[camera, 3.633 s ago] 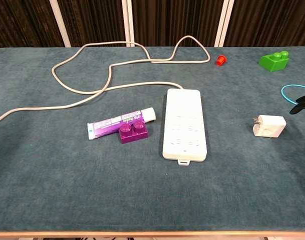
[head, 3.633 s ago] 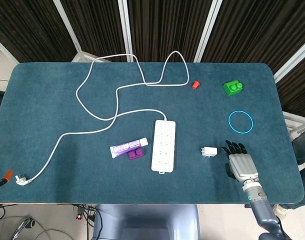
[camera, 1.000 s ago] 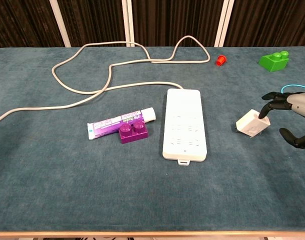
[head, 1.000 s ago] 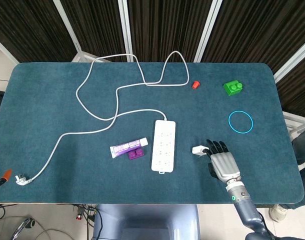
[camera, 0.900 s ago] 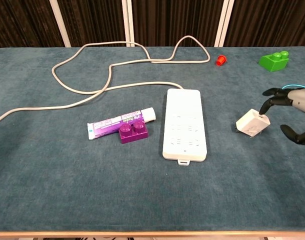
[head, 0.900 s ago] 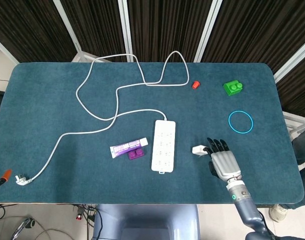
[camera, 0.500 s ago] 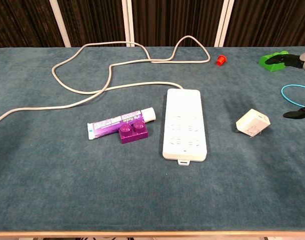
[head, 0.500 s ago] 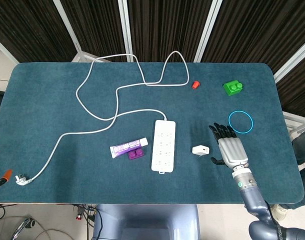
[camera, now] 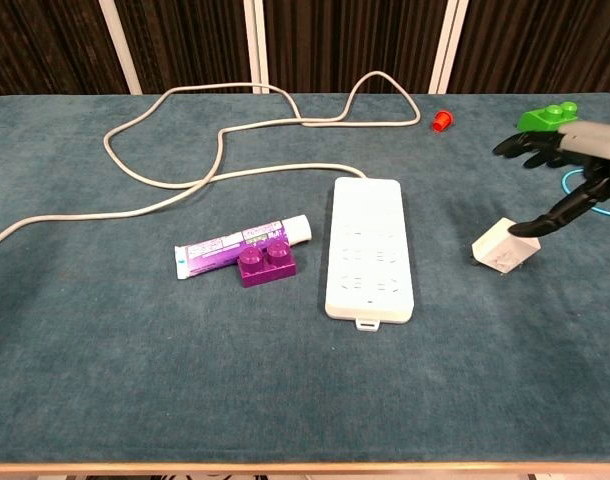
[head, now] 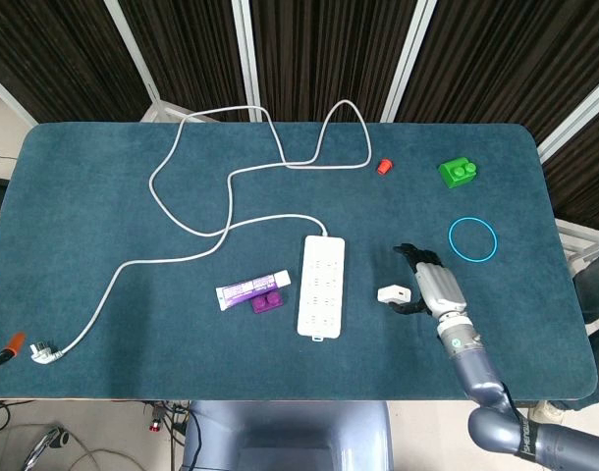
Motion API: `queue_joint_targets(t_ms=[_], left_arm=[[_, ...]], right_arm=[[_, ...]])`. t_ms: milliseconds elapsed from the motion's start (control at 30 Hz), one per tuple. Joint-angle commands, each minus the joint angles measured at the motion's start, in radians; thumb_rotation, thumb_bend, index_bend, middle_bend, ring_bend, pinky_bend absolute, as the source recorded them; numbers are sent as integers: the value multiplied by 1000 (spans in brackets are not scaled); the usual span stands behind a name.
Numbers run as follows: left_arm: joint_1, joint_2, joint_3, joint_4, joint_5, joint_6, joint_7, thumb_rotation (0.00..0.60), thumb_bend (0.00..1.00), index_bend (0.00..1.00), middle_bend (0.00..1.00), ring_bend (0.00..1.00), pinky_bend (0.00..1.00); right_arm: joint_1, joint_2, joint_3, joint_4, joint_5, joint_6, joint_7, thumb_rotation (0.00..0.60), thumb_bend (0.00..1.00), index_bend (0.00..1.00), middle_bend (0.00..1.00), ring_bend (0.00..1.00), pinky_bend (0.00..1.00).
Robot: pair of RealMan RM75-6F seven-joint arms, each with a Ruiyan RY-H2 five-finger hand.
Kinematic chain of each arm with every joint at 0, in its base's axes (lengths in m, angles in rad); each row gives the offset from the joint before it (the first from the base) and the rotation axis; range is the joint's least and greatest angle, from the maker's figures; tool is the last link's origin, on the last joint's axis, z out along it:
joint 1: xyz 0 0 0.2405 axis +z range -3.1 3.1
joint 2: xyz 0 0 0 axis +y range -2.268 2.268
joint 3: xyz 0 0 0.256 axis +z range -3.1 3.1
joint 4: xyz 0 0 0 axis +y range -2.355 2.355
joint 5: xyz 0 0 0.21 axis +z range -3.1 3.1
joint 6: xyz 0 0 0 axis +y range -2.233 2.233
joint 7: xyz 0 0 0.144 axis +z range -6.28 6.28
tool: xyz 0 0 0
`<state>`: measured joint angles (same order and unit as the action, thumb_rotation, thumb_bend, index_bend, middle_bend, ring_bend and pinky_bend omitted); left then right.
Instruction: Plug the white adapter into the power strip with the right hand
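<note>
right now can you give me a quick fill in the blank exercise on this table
1. The small white square adapter lies to the ____ of the white rectangular power strip.
2. The purple toy brick touches the ____ tube.
3. The right hand holds ____.
4. The thin ring is ____ in colour.

Missing words: right; toothpaste; nothing; blue

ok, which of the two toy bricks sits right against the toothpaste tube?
The purple brick, touching the toothpaste tube left of the power strip. The green brick sits alone, far right.
</note>
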<state>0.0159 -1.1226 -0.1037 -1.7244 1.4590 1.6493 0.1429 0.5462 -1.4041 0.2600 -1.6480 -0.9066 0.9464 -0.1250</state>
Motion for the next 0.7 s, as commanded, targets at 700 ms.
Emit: queue_joint_targets(t_ms=[700], left_arm=[[-5,-4,3,-1,-1,-8,13,600,173,180,10,0,75]], right_arm=[[-36,-68,-44,65,-25,87,47,600,264,256,247,237,87]])
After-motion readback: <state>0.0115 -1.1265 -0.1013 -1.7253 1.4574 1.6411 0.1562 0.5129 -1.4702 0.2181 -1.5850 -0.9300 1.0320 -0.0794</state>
